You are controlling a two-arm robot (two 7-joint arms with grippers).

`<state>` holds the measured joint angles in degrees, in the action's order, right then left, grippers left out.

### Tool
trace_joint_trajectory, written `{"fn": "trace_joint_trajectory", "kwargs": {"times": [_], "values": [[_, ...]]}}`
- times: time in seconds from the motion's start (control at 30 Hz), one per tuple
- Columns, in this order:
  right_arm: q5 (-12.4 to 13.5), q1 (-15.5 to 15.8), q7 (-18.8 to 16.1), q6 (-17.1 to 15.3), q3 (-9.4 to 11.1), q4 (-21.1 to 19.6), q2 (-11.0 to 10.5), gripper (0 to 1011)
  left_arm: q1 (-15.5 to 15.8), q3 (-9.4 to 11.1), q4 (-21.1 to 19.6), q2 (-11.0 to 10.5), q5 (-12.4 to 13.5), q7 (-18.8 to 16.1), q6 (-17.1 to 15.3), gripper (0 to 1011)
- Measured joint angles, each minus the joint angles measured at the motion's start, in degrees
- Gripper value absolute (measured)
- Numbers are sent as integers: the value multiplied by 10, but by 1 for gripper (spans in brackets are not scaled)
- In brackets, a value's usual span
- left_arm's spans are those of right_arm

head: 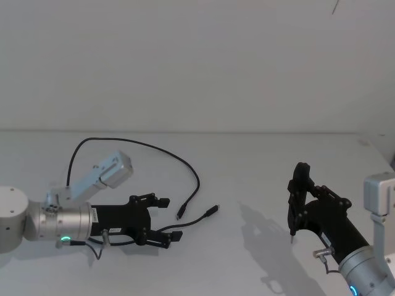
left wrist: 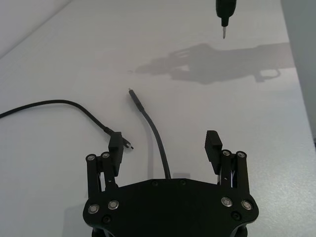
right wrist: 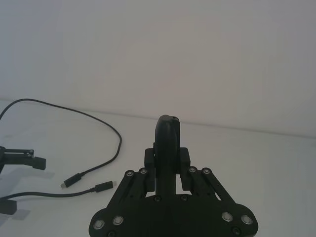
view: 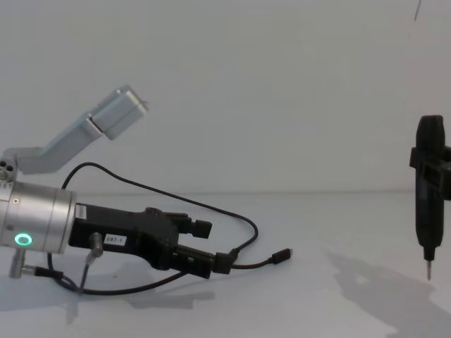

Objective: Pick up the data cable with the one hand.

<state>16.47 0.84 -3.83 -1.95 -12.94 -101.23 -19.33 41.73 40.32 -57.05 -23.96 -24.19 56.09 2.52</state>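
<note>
Head view: my left tool (head: 170,219) lies low over the tabletop (head: 247,160) near its left edge. Its jaws are apart, straddling one plug branch of the data cable (head: 198,180), which loops toward the far edge.

Left wrist view: that branch runs between the pads without touching them, and the other plug sits just beside one pad. Closing off-centre could push the cord away or pinch both ends.

Right wrist view: my right tool (right wrist: 167,160), at the bottom centre, is clamped on a black stylus (right wrist: 168,131).
</note>
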Motion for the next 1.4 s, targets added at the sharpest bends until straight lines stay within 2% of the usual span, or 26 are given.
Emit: {"fn": "trace_joint_trajectory", "kwargs": {"times": [0.47, 0.73, 1.07, 1.33, 1.4], "values": [[0, 0, 0, 0, 0, 0, 0, 279, 3, 4, 19, 16, 1, -13, -4, 1002], [0, 0, 0, 0, 0, 0, 0, 279, 4, 7, 20, 18, -3, -13, -12, 998], [0, 0, 0, 0, 0, 0, 0, 279, 8, 15, 18, 14, -4, -8, -25, 766], [0, 0, 0, 0, 0, 0, 0, 279, 16, 28, 14, 6, 2, 3, -36, 487], [0, 0, 0, 0, 0, 0, 0, 279, 17, 31, 13, 4, 4, 5, -38, 452]]}}
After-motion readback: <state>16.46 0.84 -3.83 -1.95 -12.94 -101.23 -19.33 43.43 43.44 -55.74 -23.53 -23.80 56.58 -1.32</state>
